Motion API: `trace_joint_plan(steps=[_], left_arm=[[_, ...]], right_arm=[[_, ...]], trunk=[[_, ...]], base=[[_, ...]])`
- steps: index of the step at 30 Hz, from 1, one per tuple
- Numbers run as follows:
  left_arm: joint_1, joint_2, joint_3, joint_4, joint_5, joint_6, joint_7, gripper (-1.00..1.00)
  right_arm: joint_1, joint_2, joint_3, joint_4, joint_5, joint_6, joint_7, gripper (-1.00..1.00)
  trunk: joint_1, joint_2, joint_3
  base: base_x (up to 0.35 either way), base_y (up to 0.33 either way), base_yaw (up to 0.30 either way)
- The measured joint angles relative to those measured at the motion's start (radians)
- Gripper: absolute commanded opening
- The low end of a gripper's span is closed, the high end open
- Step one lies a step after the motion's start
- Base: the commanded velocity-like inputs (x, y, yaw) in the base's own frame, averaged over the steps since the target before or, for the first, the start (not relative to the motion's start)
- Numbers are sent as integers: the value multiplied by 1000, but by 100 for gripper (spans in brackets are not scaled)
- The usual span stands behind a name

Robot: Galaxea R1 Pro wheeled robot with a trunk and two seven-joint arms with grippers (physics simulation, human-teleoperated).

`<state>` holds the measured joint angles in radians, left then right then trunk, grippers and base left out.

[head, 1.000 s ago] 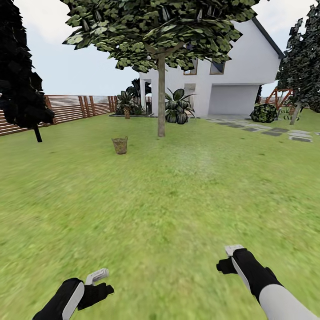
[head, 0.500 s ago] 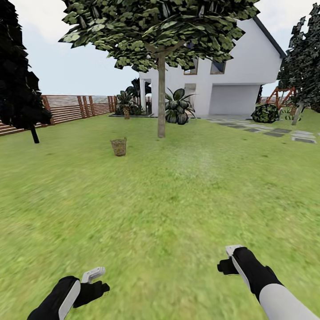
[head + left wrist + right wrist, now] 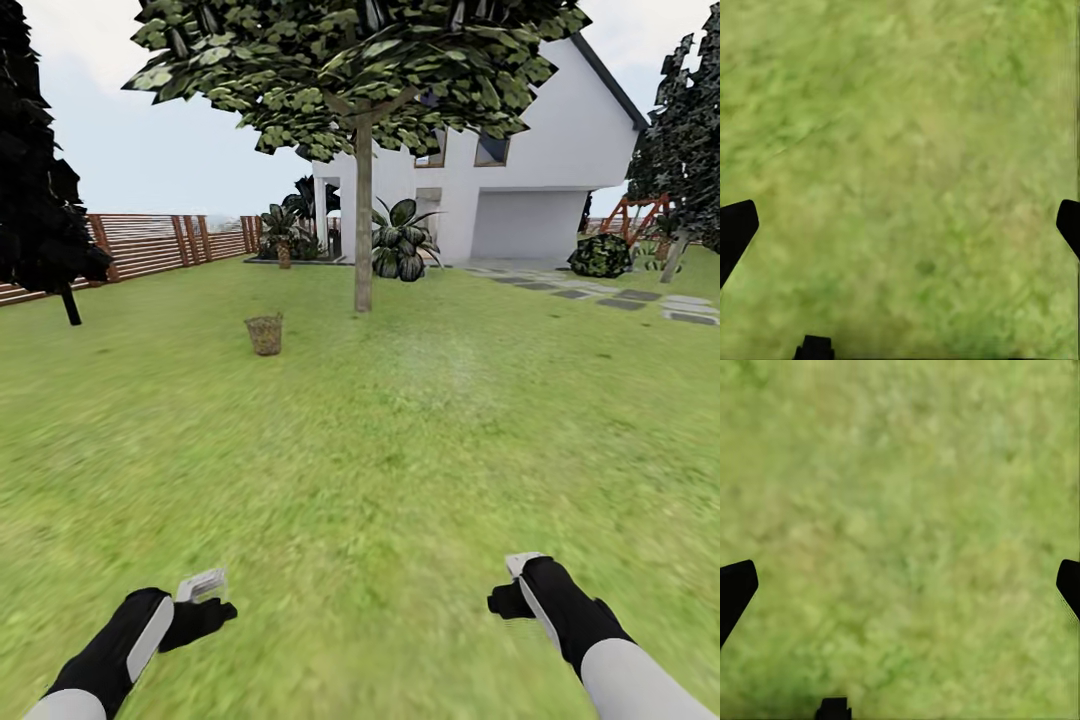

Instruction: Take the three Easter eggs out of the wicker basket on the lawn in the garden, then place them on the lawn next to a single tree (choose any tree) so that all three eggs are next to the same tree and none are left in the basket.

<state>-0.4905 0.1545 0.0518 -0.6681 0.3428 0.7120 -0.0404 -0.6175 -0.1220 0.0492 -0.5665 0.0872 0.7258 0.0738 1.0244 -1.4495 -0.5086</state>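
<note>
Head view, garden scene. Wicker basket (image 3: 265, 334) upright on the lawn (image 3: 400, 440), far ahead of both grippers and nearer the left gripper's line than the right's; contents too small to make out (Easter eggs not discernible). Tree (image 3: 363, 200) with grey-brown trunk and blocky green canopy just beyond the basket and to its right, well apart from both sets of jaws. White house (image 3: 530, 190) behind the tree; brown slat fence (image 3: 160, 243) along the far left; near-black tree (image 3: 40, 180) at the left edge; grey stepping-stone path (image 3: 620, 298) far ahead of the right gripper.

Left gripper (image 3: 200, 590) low over the grass, on a black and white forearm, fingers directed forward. Right gripper (image 3: 520, 580) likewise low over the grass, well apart from the left.

Left wrist view: mottled green grass (image 3: 900, 150) between and beyond the jaws; two black fingertips (image 3: 735, 229) at opposite margins, spread wide, nothing held between them. Small dark fleck on the turf between the jaws, nature unclear.

Right wrist view: same blurred turf (image 3: 900, 525) ahead of the jaws; black fingertips (image 3: 735, 585) at opposite margins, likewise parted wide with nothing gripped. Grass alone between both pairs of jaws; basket and tree far forward of them.
</note>
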Motion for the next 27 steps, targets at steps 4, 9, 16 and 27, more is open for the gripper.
trace_joint_plan(steps=[4,9,16,27], left_arm=[[-46,6,0,57,-6,-2,43,100],[-78,-43,1,71,-4,-7,251,100],[-113,-104,0,76,-6,-1,241,100],[-118,-110,-1,136,-6,-7,191,100]], right_arm=[[0,1,1,16,1,1,-1,100],[0,-1,-2,21,2,4,-1,100],[0,-6,-6,22,-1,3,1,100],[0,-4,-6,22,-3,-2,0,100]], trunk=[[0,0,0],[0,0,0],[0,0,0],[0,0,0]], base=[[343,0,0],[343,0,0],[343,0,0],[343,0,0]])
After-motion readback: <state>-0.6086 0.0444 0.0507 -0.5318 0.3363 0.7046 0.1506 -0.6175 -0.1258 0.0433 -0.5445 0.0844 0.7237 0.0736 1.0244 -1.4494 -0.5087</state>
